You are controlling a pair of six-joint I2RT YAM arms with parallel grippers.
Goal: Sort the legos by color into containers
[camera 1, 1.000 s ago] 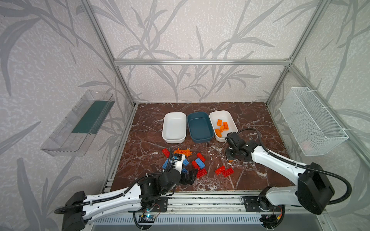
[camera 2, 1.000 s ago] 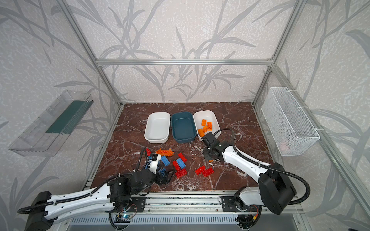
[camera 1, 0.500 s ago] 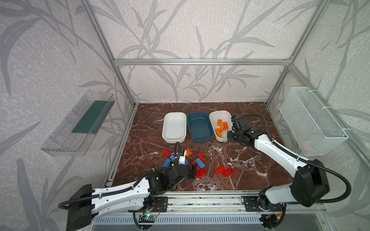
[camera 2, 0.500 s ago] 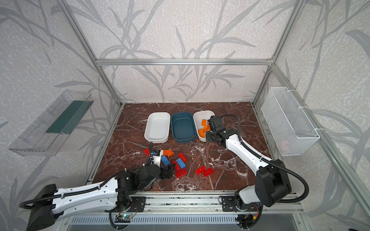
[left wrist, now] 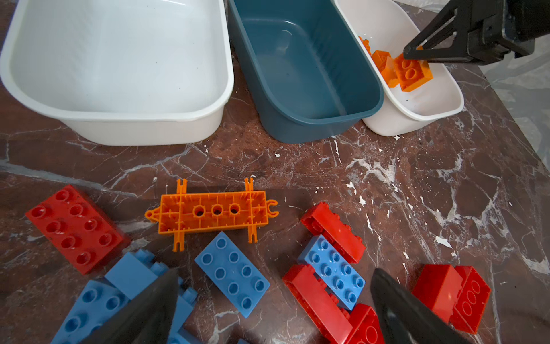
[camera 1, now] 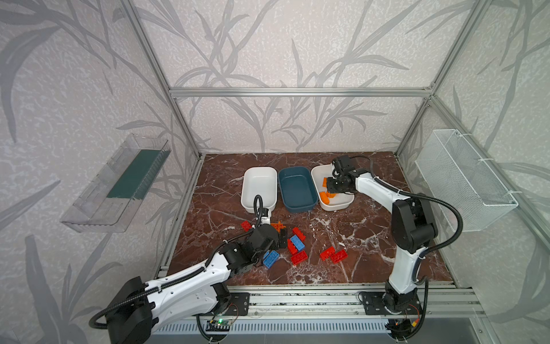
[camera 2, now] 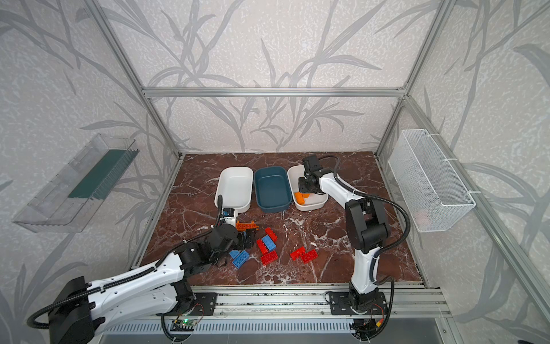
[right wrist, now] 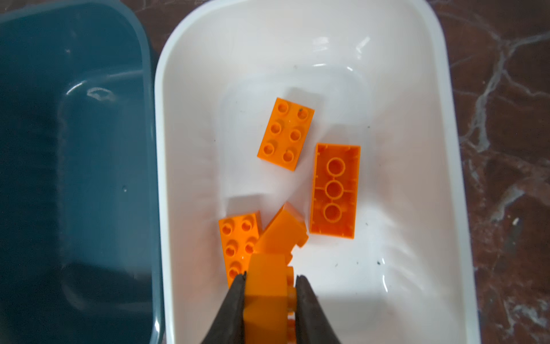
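Observation:
My right gripper (right wrist: 270,286) is shut on an orange brick (right wrist: 268,280) and hangs low over the right white tub (right wrist: 372,268), where several orange legos (right wrist: 285,134) lie. In both top views it (camera 1: 329,187) (camera 2: 303,189) is above that tub's (camera 1: 337,205) middle. The teal tub (left wrist: 303,131) and left white tub (left wrist: 134,131) are empty. My left gripper (left wrist: 276,272) stands open above the loose pile, over a blue brick (left wrist: 232,274) and red bricks (left wrist: 321,300). The long toothed orange piece (left wrist: 212,213) lies just beyond.
Two red bricks (camera 1: 333,254) lie apart to the right of the pile. A white wire mesh basket (camera 1: 464,178) hangs on the right wall and a clear shelf (camera 1: 119,184) on the left wall. A metal rail (camera 1: 297,300) runs along the front edge.
My right gripper has carried the orange brick from the floor near the red bricks back over the right white tub. My left gripper has pushed forward over the pile, staying open.

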